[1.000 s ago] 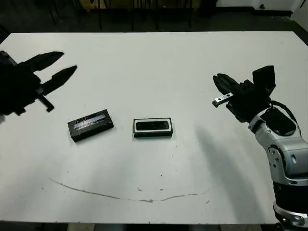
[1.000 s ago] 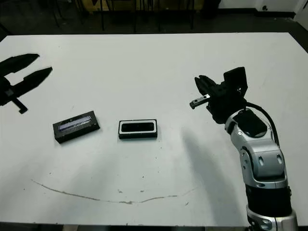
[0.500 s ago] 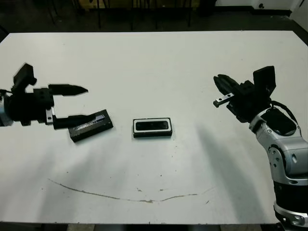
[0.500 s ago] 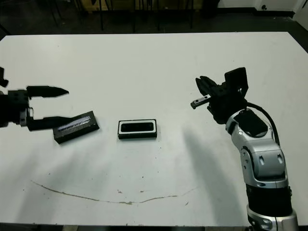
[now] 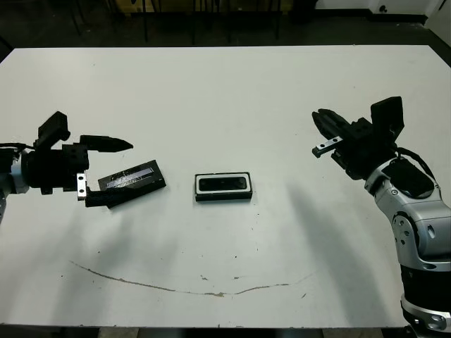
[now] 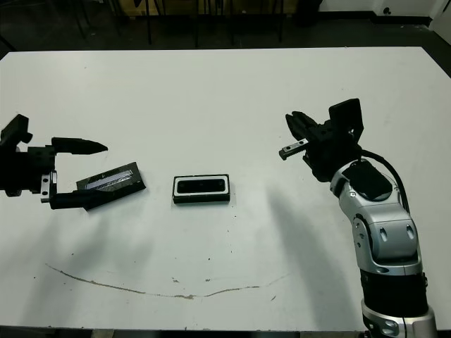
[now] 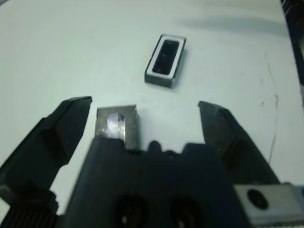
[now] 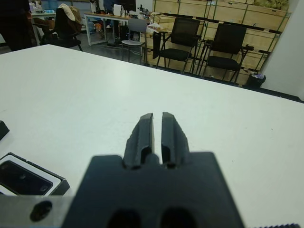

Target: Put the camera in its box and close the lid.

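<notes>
The left hand (image 5: pixel 99 172) is spread wide, gripping nothing, and the lid (image 5: pixel 134 181) lies straight out ahead of it between the two black fingers: one fingertip (image 5: pixel 116 145) rides over the worktop (image 5: pixel 232 91) just beyond the lid's far long edge, the other finger sits low against the near corner. The lid's long axis runs roughly along the reach of the hand, slightly skewed to it, so the fingers bracket its narrow width rather than its length. In the left wrist view only the end of the lid (image 7: pixel 117 124) shows, tucked close against the hand's body.

The box (image 5: pixel 224 186) lies further out in the same direction, just past the lid's far end and apart from it, long axis across the worktop. The camera (image 5: pixel 225 184) is already seated in it, a black bar framed by the white lining. Judging from this, the remaining work is picking up the lid and setting it on the box.

The right hand (image 5: pixel 319 122) hangs well apart from the box, off to that hand's inner side, its fingers pressed nearly together on nothing. The left hand is plainly the nearer to the lid.

The lid carries a pale silvery label strip along its top; any writing on it is too small to read. No brand mark is legible anywhere.
</notes>
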Controlling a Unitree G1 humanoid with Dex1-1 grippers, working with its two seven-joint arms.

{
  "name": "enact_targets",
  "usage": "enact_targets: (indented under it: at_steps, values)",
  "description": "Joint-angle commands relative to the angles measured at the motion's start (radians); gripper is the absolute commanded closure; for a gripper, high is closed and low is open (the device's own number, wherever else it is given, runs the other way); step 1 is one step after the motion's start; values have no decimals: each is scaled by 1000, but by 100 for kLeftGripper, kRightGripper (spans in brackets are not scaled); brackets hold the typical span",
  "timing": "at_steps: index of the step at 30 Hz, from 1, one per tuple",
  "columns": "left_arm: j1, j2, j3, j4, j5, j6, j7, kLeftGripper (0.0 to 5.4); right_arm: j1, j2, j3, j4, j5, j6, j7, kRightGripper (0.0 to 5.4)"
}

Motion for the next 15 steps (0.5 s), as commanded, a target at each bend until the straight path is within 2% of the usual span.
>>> enact_targets:
  at_steps: [1,15]
  values:
    - [1,10,-16,14,28,1,6,1,12,-12,3,11,-7,5,4,540]
    - [15,2,-29,31,46,-21,2,1,15,-8,1,17,-9,-2,0,540]
